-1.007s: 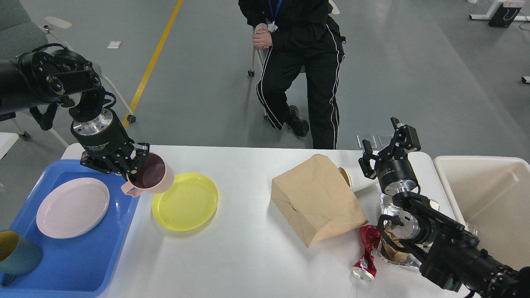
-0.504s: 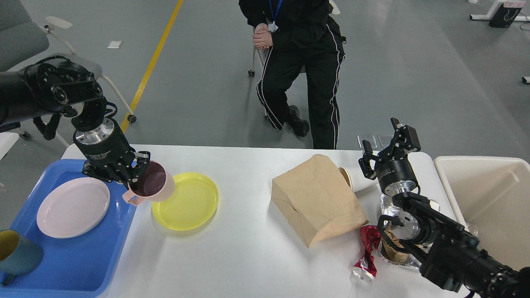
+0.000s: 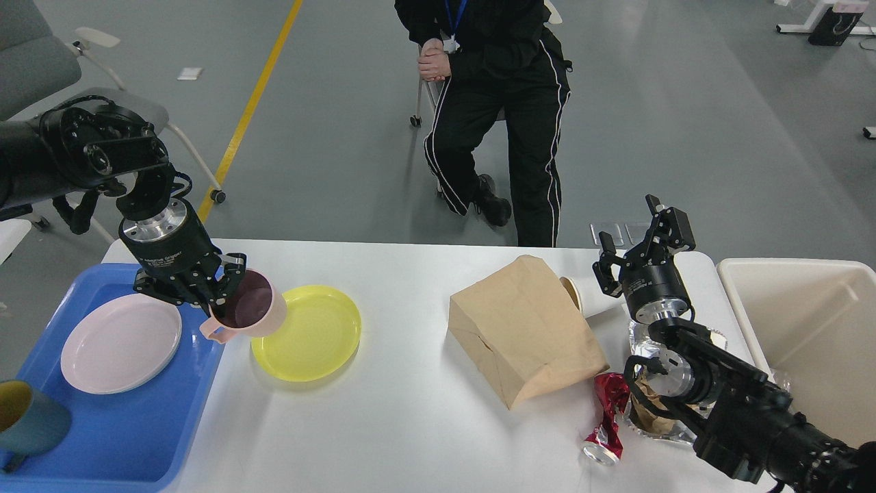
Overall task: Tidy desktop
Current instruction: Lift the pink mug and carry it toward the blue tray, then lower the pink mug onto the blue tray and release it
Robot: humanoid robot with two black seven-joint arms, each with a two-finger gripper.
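Observation:
The white desktop (image 3: pixel 410 411) fills the lower view. My left gripper (image 3: pixel 222 291) is shut on the rim of a pink mug (image 3: pixel 250 311), held tilted over the right edge of the blue tray (image 3: pixel 130 438), beside a yellow plate (image 3: pixel 306 332). A pale pink plate (image 3: pixel 121 342) and a teal cup (image 3: pixel 27 421) are in the tray. My right gripper (image 3: pixel 640 236) is open and empty, raised near the table's far right, beside a white paper cup (image 3: pixel 582 298). A brown paper bag (image 3: pixel 523 329), a crushed red can (image 3: pixel 608 414) and foil wrappers (image 3: pixel 647 418) lie near my right arm.
A cream bin (image 3: pixel 807 329) stands off the table's right end. A person in black (image 3: pixel 493 103) sits on a chair just beyond the far edge. A grey chair (image 3: pixel 41 61) is at the far left.
My left gripper with the pink mug shifted slightly left and lower, toward the tray's edge. The right arm has not moved.

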